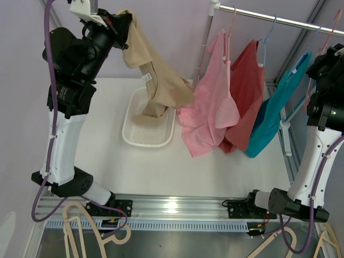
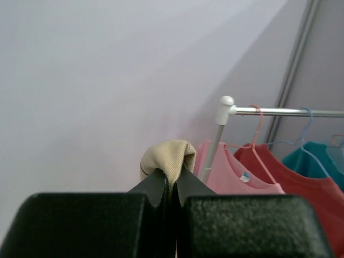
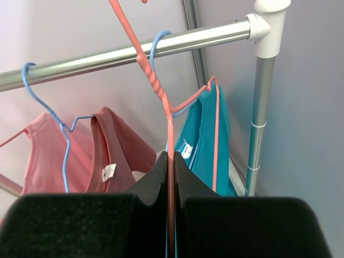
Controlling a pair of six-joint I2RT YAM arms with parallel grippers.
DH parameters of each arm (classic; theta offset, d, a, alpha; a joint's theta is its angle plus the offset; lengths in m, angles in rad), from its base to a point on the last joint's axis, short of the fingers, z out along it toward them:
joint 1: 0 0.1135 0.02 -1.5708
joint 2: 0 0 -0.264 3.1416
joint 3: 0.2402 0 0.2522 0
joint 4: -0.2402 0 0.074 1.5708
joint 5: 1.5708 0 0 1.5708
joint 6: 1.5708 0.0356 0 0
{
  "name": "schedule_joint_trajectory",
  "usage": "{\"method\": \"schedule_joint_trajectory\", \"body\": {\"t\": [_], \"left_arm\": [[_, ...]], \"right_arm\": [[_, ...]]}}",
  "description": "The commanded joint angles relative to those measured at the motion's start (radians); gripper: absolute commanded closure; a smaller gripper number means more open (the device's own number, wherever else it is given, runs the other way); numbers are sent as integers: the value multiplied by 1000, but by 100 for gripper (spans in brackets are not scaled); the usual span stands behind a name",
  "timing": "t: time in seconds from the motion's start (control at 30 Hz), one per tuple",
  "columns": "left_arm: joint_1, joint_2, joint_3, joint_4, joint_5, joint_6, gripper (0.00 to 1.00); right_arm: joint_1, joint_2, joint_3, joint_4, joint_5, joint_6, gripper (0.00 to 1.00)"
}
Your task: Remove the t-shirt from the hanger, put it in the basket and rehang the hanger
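Note:
My left gripper (image 1: pixel 122 22) is raised high at the back left and shut on a beige t-shirt (image 1: pixel 156 80). The shirt hangs free, and its lower end reaches into the white basket (image 1: pixel 131 137). In the left wrist view a fold of the beige cloth (image 2: pixel 172 155) bulges out above the shut fingertips of the left gripper (image 2: pixel 171 178). My right gripper (image 3: pixel 170 159) is shut on the stem of a bare salmon-pink hanger (image 3: pixel 169 126), held up near the rail's right end. In the top view this gripper (image 1: pixel 324 58) is by the teal shirt, and the hanger (image 1: pixel 333 29) rises above it.
A metal rail (image 1: pixel 279 20) on a white post (image 1: pixel 206 37) carries a pink shirt (image 1: pixel 212 102), a red shirt (image 1: pixel 244 91) and a teal shirt (image 1: pixel 277 105) on hangers. Spare beige hangers (image 1: pixel 80 226) lie below the table's front edge.

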Motion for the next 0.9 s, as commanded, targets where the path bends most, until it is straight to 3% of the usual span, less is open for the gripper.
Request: {"method": "schedule_joint_trajectory", "body": {"t": [0.0,0.07,0.1,0.2,0.33,0.57,0.87], "left_arm": [[44,-60,-121,91,-23,-2,99],[49,-112,-222,124,-138,-34,99],[54,-135,-394,173,-175,-57,99],[81,-217,-651,262,-210,-166,99],[81,-218,-830,260,-264,-278,99],[89,-108,-950,174,-302,-494,99],[97,32,-1017,190,-100,-588,99]], "right_arm": [[-11,15,-40,133,-1,-30,100],[-19,14,-77,172,-5,-35,100],[-29,17,-96,196,-14,-35,100],[-57,40,-80,204,-65,-22,100],[-127,101,14,120,-155,-1,100],[-137,101,6,172,-189,-53,100],[-151,143,9,232,-232,-100,100]]}}
